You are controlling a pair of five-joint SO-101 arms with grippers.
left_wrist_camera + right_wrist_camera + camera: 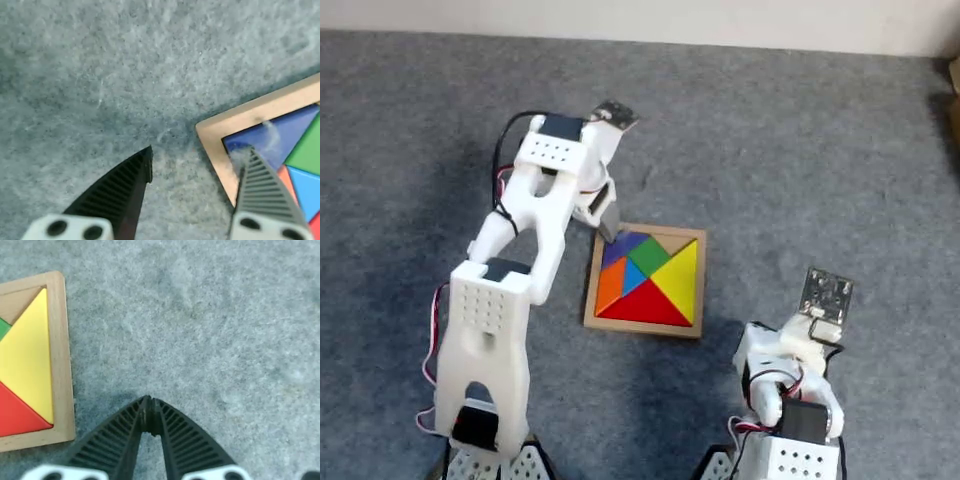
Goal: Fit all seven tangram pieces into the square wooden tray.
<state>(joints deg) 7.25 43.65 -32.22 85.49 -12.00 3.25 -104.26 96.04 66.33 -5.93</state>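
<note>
Six coloured tangram pieces (647, 283) seated in the square wooden tray (640, 327) mid-table, far triangle seemingly bare; left gripper (199, 150) wide open, empty, astride its far-left corner; right gripper (150, 401) closed, empty, over carpet (225, 315) to the right; next, probably hunting out the last one.

Tabletop (800, 150): carries every item below.
Tray (642, 326): about mid-tabletop, between the two arms.
Tangram pieces (655, 280): inside the tray, flat and edge to edge, with a patch of tray floor bare along the far rim.
Left arm (490, 310): based at the near left edge, stretched toward the far side, left of the tray.
Left claw (608, 228): at the tray's far left corner. One finger (262, 185) is over the corner piece inside the rim, the other outside it over the tabletop.
Right arm (790, 400): near right, right of the tray.
Right claw (148, 407): over the tabletop, right of the tray's near right corner, apart from it.
</note>
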